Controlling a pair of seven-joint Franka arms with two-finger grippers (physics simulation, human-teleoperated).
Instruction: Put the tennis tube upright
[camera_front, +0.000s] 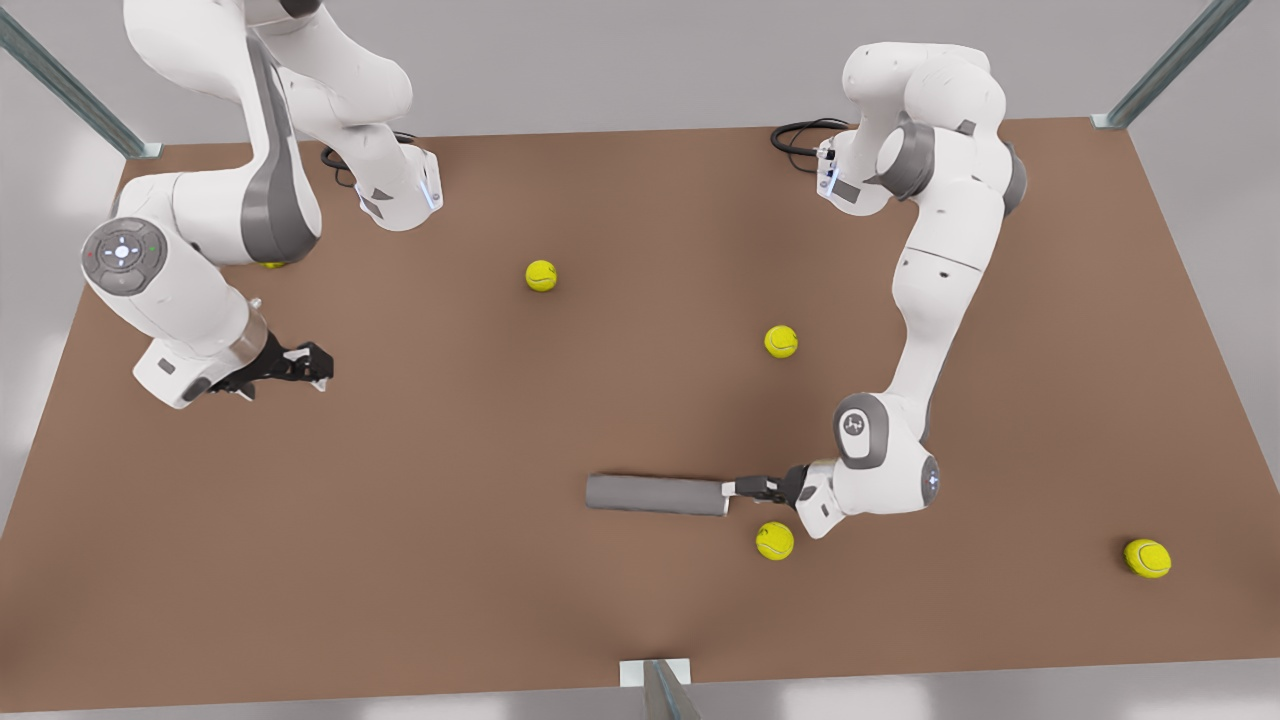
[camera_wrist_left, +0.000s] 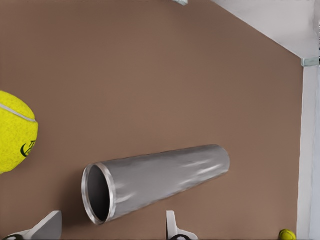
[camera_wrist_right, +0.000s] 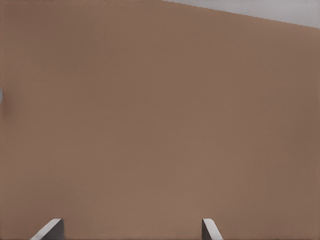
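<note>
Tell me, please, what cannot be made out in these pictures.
- Tennis tube, far end: it faces away in the left wrist view and lies side-on in the front view, so I cannot tell whether it is capped or open.
- Left gripper, contact with the tube's rim: the open jaws are cut off by the left wrist view's edge.
- Tennis ball: mostly hidden behind the arm at the front view's left.
- Right gripper waits, open.

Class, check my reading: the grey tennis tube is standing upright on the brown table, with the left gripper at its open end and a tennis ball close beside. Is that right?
Not quite. The tennis tube is lying on its side, not upright, as the front view shows. The rest holds: it rests on the brown table, the left gripper is at its open end, and a tennis ball lies close by.
</note>
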